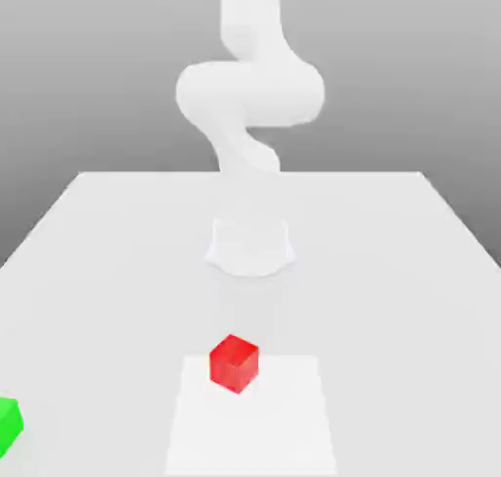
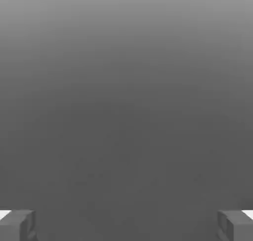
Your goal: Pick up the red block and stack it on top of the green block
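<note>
Jaws spread wide with nothing between them; the task looks to be at its very start, neither block yet reached.

In the hand view, one grey fingertip sits in the lower left corner and its partner in the lower right corner, the gripper released and facing plain grey; in the exterior view, going left to right, the green block lies at the lower left edge of the frame, partly cut off; the red block stands lower centre on a paler square patch of the white table, well apart from the green one; the white arm rises in the upper centre, bent back on itself, its hand held well above the table; the next move, I judge, calls for bringing the hand down over the red block and closing on it.
</note>
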